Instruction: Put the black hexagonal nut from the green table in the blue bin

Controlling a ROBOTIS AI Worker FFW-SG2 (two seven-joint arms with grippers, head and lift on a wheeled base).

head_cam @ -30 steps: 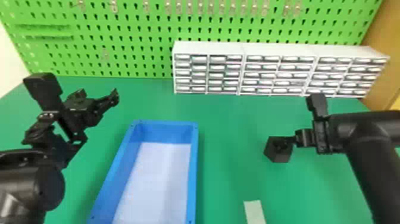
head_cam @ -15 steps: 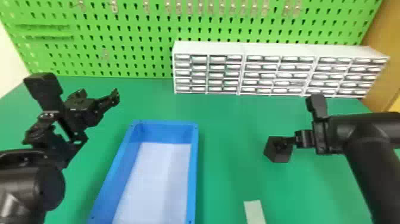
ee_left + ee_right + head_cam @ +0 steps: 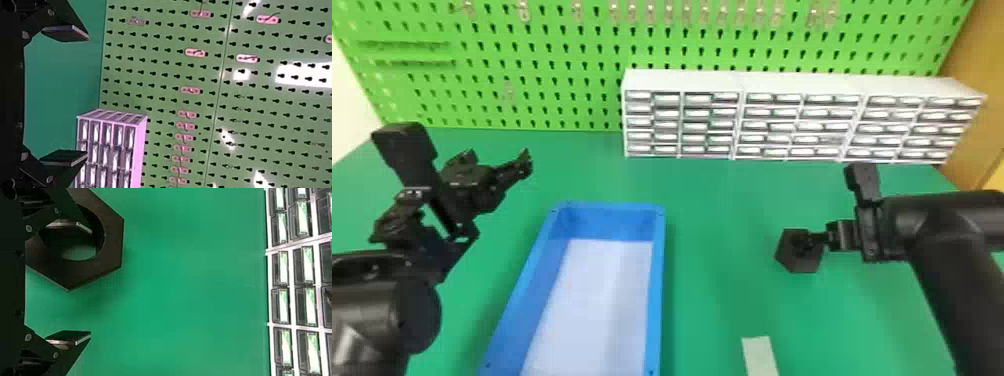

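In the head view, the right hand [image 3: 811, 241] is at the black hexagonal nut [image 3: 806, 264] on the counter [image 3: 722, 290], on its side away from the blue bin [image 3: 658, 285]; its wrist view reveals parted fingers, one at the nut's round hole (depth unclear), the other outside. The left hand [image 3: 499, 155] is spread too

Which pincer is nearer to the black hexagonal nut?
Right. The right pincer is at the black hexagonal nut, one finger in line with its hole; the left pincer is well off to the nut's left, past the blue bin.
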